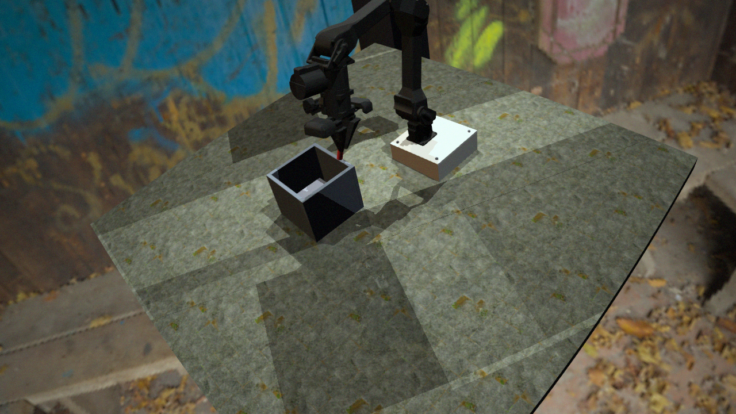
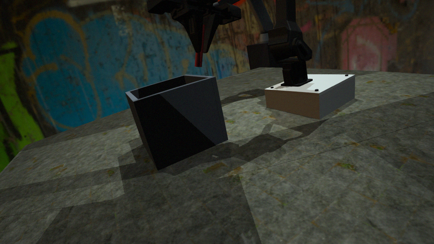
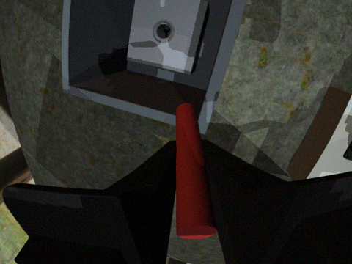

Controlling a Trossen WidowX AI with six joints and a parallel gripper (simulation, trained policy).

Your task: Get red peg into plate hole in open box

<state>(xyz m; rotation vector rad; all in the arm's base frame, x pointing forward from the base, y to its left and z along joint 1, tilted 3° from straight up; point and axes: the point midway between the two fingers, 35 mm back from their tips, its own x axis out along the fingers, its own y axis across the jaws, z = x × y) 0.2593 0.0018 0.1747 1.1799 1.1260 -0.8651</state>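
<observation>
My gripper (image 1: pixel 341 149) (image 2: pixel 201 51) (image 3: pixel 188 147) is shut on the red peg (image 1: pixel 339 154) (image 2: pixel 198 59) (image 3: pixel 191 176). The peg points down, its lower end above the level of the box rim in the exterior view. The dark open box (image 1: pixel 333 206) (image 2: pixel 182 121) (image 3: pixel 121 107) stands on the table. In the wrist view the peg's far end appears over the box's near wall, close to a corner. The light plate (image 1: pixel 314 186) (image 3: pixel 147 53) lies at the bottom of the box, and its round hole (image 3: pixel 163 31) is empty. The hole is hidden in the top and exterior views.
A white block (image 1: pixel 455 136) (image 2: pixel 332 83) (image 3: pixel 334 154) with the arm's base on it stands to the right of the box. The stone-patterned table (image 1: pixel 514 257) (image 2: pixel 303 182) (image 3: pixel 271 84) carries both. Shadows of the arm and box fall across the table.
</observation>
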